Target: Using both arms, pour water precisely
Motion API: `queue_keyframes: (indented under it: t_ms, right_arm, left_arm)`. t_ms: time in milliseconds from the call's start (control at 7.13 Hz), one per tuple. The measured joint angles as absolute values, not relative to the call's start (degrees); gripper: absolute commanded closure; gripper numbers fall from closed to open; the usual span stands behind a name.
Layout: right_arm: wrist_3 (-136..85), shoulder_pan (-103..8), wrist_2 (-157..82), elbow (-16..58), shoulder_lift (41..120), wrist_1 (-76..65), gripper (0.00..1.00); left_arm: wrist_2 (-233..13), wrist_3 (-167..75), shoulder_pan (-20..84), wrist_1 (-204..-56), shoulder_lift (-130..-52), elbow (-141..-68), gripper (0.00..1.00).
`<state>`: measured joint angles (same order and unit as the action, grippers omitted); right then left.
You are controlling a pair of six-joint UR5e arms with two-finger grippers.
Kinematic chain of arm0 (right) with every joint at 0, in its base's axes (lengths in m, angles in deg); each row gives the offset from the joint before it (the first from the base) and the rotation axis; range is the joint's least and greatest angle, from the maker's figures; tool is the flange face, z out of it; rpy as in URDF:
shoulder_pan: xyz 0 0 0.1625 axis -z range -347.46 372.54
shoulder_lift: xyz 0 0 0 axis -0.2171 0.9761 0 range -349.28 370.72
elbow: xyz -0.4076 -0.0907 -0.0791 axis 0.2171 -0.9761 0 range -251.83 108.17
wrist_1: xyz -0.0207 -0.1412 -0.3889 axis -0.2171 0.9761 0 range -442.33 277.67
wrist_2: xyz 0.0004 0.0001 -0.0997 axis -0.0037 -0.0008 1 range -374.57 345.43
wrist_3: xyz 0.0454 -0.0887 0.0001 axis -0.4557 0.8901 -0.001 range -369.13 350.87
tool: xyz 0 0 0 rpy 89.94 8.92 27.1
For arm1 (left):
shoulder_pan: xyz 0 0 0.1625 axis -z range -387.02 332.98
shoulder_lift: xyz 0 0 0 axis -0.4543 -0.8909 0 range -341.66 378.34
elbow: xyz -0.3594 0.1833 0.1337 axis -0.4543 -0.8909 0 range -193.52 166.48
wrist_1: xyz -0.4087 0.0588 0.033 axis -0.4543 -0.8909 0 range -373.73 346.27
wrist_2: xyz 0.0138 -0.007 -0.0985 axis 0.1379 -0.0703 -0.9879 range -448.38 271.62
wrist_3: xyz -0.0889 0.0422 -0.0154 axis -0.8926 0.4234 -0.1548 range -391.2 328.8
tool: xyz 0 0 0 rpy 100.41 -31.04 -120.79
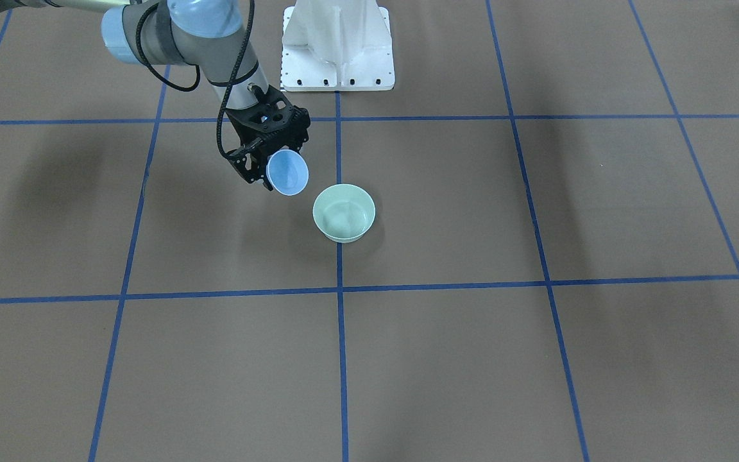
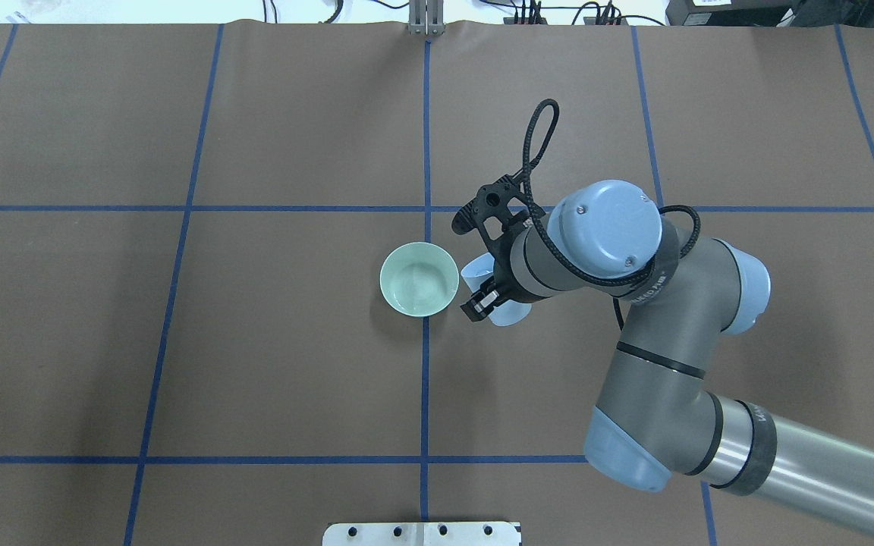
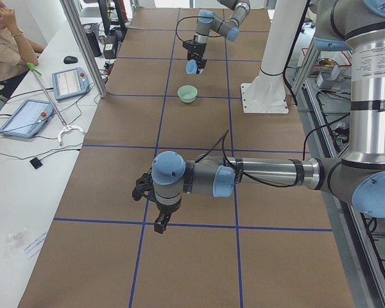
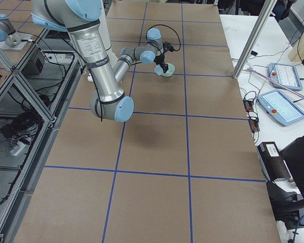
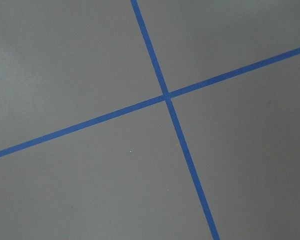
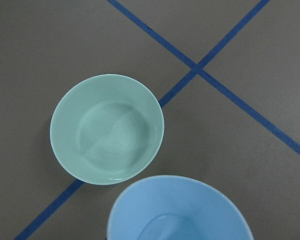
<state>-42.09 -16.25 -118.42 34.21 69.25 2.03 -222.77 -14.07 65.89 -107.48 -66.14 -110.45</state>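
My right gripper (image 1: 269,160) is shut on a light blue bowl (image 1: 287,172) and holds it tilted, its mouth toward a mint green bowl (image 1: 344,212) on the table just beside it. The overhead view shows the blue bowl (image 2: 476,273) under the wrist, right of the green bowl (image 2: 419,279). In the right wrist view the blue bowl's rim (image 6: 180,210) hangs close to the green bowl (image 6: 107,129), which looks empty. No stream shows. My left gripper (image 3: 160,222) hovers over bare table far from the bowls; I cannot tell if it is open.
The white pedestal (image 1: 337,45) stands behind the bowls. Blue tape lines (image 5: 166,96) cross the brown table. Beside the table are an operator (image 3: 3,45), tablets (image 3: 70,80) and aluminium posts (image 3: 83,45).
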Motion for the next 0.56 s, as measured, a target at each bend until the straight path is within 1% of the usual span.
queue_keyframes:
  t_ms: [281, 561]
  right_arm:
    - [-43.77, -16.03, -120.22, 30.72, 65.09, 6.94, 1.00]
    - [-45.23, -15.62, -120.46, 25.62, 61.19, 7.94, 1.00]
  left_arm:
    - [-222.77, -14.07, 65.96, -107.50, -65.83, -110.53, 0.00]
    - [-222.77, -14.06, 65.96, -107.51, -65.78, -110.53, 0.00]
